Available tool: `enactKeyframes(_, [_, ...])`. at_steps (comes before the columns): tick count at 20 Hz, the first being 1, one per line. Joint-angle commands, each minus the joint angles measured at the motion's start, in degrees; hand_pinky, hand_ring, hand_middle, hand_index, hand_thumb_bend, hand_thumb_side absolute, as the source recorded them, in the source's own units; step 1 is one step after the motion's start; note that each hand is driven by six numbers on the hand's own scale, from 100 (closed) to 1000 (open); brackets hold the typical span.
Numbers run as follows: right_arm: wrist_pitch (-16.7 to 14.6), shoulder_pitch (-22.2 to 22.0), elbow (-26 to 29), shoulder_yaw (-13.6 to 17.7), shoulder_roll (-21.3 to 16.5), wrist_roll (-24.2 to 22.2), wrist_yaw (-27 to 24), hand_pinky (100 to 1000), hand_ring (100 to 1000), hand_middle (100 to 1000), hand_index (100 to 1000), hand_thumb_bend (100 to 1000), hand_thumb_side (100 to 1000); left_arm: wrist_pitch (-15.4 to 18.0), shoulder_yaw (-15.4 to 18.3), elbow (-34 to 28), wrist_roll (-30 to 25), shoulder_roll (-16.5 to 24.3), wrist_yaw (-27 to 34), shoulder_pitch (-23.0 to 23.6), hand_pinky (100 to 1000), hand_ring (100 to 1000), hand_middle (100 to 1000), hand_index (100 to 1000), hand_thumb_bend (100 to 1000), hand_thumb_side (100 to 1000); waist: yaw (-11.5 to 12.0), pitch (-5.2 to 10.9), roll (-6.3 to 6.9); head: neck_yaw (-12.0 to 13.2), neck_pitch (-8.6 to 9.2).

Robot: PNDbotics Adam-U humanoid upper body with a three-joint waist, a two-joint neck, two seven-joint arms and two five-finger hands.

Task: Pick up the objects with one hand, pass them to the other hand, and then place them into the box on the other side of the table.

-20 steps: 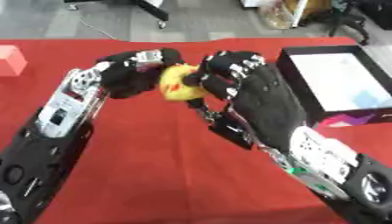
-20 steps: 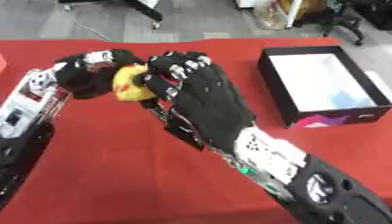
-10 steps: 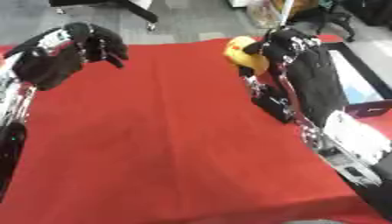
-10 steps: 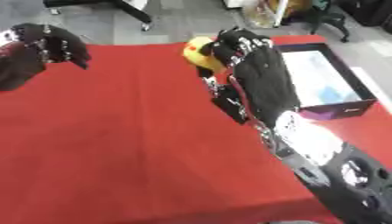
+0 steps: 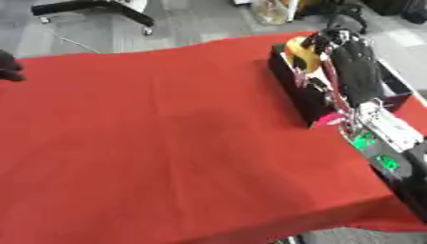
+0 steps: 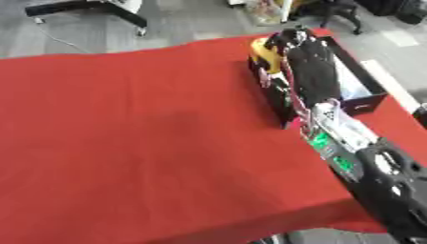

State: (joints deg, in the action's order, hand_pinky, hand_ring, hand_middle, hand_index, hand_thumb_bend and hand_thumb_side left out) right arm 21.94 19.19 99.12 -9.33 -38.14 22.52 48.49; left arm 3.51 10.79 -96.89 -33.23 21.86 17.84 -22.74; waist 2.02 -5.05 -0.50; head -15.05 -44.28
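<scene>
The yellow toy sits in the right hand, at about one o'clock in the view, held well above the black box, seen against its far-left corner. The hand's fingers curl round it from the right and top, so only its yellow left side shows, with a hint of red lower down. Its exact shape is hidden by the fingers.

Judging by its rounded look, it is probably light and somewhat soft, perhaps a plush or rubber toy, not fragile, and unlikely to slip from a wrapped grip. Taking it round the middle, as the hand does, suits it; a pinch at an edge might let it roll out.

The box lies on the red cloth of the bench at the two o'clock side, its pale inside partly covered by the arm. The toy is still being carried, not yet placed to be let down into the box.

At nine o'clock, at the very edge, a dark bit of the left hand shows; whether its fingers are curled I cannot tell.
</scene>
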Motion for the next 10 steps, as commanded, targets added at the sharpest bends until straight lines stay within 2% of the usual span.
enactKeyframes(1, [2.7, 2.01, -3.59, 5.08, -4.04, -2.36, -2.73, 336, 700, 226, 560, 100, 100, -1.85, 3.94, -5.0, 2.44, -0.05, -0.54, 0.67, 725, 716, 659, 769, 100, 834, 0.62, 0.73, -0.15, -1.3, 0.16])
enactKeyframes(2, [3.6, 2.33, -5.05, 6.54, -4.75, -3.26, -3.63, 346, 708, 236, 585, 100, 100, -2.55, 4.35, -6.11, 2.95, -0.36, -0.49, 1.05, 725, 716, 659, 770, 100, 834, 1.04, 0.72, -0.22, -1.68, 0.16])
enactKeyframes(3, [4.58, 2.46, -6.64, 8.13, -5.42, -4.23, -4.61, 404, 752, 297, 693, 100, 100, -3.18, 4.56, -7.12, 3.32, -0.63, -0.38, 1.31, 725, 716, 659, 771, 100, 831, 1.54, 0.7, -0.33, -2.12, 0.16])
enactKeyframes(4, [5.57, 2.52, -8.25, 9.74, -6.09, -5.23, -5.6, 416, 760, 313, 717, 100, 100, -3.69, 4.64, -8.01, 3.6, -0.85, -0.27, 1.48, 726, 716, 659, 771, 100, 830, 2.04, 0.71, -0.44, -2.59, 0.16])
enactKeyframes(5, [6.59, 2.5, -9.91, 11.37, -6.71, -6.24, -6.62, 475, 804, 387, 793, 100, 178, -4.11, 4.64, -8.76, 3.8, -1.06, -0.16, 1.58, 726, 717, 658, 772, 100, 828, 2.54, 0.7, -0.56, -3.09, 0.16])
enactKeyframes(6, [7.6, 2.48, -11.54, 12.29, -7.25, -7.25, -7.63, 482, 809, 398, 803, 100, 191, -4.46, 4.6, -9.36, 3.93, -1.22, -0.07, 1.68, 726, 717, 658, 772, 100, 828, 2.95, 0.71, -0.66, -3.5, 0.16])
enactKeyframes(8, [9.62, 2.69, -14.83, 11.97, -8.09, -9.27, -9.65, 563, 873, 514, 892, 118, 326, -5.0, 4.62, -10.2, 4.15, -1.47, -0.01, 1.96, 726, 717, 657, 772, 100, 828, 3.45, 0.8, -0.85, -4.0, 0.16])
enactKeyframes(10, [11.68, 3.2, -18.19, 10.79, -8.74, -11.34, -11.71, 598, 896, 567, 917, 181, 392, -5.39, 4.65, -10.78, 4.34, -1.67, 0.03, 2.27, 725, 717, 657, 773, 100, 829, 3.75, 0.89, -0.99, -4.2, 0.16])
